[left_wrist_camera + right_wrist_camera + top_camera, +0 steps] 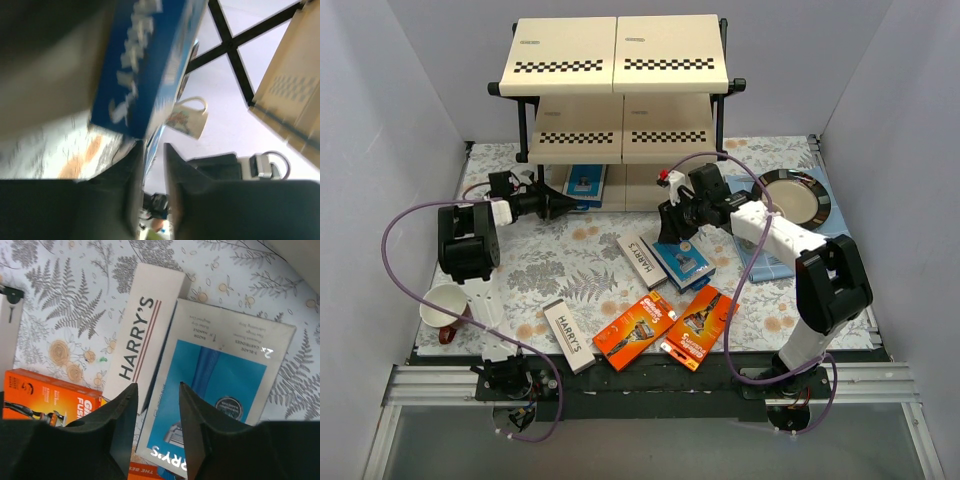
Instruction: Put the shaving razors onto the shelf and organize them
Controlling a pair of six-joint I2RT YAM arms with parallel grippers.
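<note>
Floral cloth (560,265) lay between white walls (380,120). At the lowest board of the shelf (620,60), the left gripper (563,205) met a blue box (586,184); whether it pinched, I could not tell. The right gripper (672,237) hung open over a second box (685,262), mid-cloth.

The three-tier shelf (615,45), black-framed with cream, checker-striped boards, is set at twelve o'clock, and a blue-and-white box (585,185) is seen at its lowest level. A second blue-and-white box (685,262) is laid flat at centre against a white HARRY'S box (640,258). Toward six o'clock, another HARRY'S box (568,335), an orange Gillette card (635,330) and its twin (700,327) are spread flat.
</note>
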